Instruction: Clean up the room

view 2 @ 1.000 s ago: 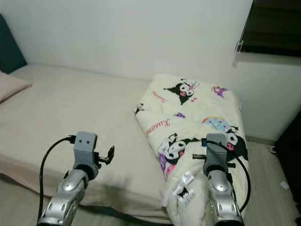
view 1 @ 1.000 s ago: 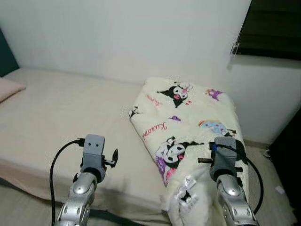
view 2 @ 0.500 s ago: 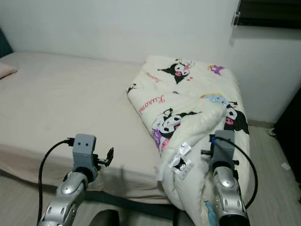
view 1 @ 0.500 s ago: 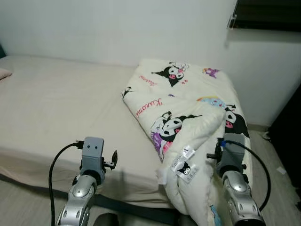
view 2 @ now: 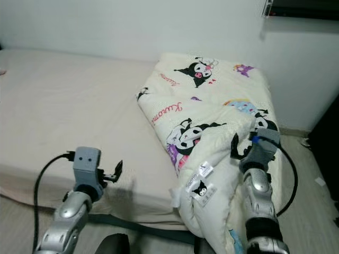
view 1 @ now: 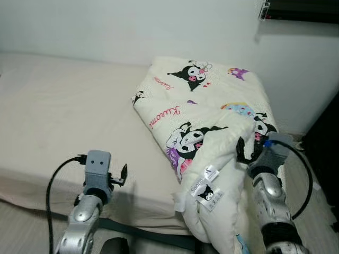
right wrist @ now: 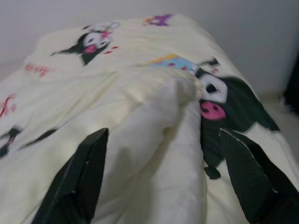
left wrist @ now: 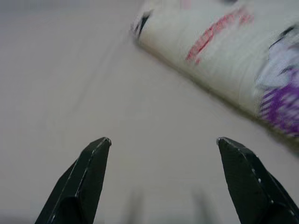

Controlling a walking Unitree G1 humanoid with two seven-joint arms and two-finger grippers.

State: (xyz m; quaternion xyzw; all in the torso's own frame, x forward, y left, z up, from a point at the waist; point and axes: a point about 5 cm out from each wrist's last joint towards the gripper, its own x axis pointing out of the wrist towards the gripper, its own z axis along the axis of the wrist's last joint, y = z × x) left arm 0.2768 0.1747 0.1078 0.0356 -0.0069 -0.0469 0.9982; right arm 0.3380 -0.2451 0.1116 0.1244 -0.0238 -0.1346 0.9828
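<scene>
A cream comforter printed with black-and-white cartoon figures is seen, bunched into a thick fold. The right gripper is held just over that fold with its jaws spread apart, one black finger on each flank of it. Beyond the comforter a pale wall is seen.

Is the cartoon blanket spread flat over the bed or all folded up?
Folded up. The blanket lies in thick layers on one end of the bed, a bunched corner with its label hanging off the edge by the right gripper.

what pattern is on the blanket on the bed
Cream blanket printed with black-and-white cartoon characters and pink script; clearest in the left eye view.
</scene>
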